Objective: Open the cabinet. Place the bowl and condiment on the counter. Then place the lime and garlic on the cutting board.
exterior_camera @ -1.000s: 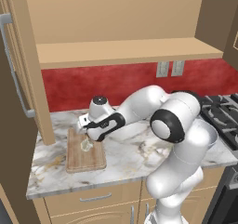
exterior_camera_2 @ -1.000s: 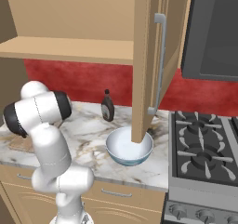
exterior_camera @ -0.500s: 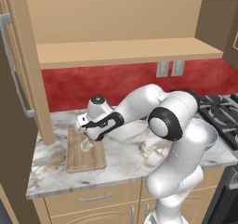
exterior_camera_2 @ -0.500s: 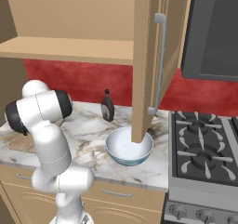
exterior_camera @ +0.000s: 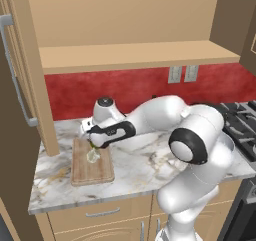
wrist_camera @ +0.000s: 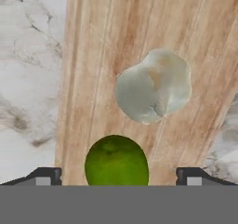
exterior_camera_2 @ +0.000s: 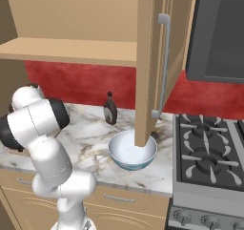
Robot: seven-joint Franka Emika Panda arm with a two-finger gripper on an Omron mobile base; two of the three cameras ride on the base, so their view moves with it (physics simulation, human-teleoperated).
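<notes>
cabinet [exterior_camera_2: 151, 67] doors stand open above the marble surface [exterior_camera: 145, 171], where the patterned bowl [exterior_camera_2: 132, 151] and syrup bottle [exterior_camera_2: 110, 109] sit unloaded; on the cutting board [wrist_camera: 139, 56], ready for prep, garlic [wrist_camera: 153, 86] lies just beside the lime [wrist_camera: 116, 161]; the fingers [wrist_camera: 118, 174] hover spread wide astride the lime, gripping nothing

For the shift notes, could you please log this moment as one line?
gripper: open above board | lime, garlic: on cutting board | bowl, condiment: on counter | cabinet: open
</notes>
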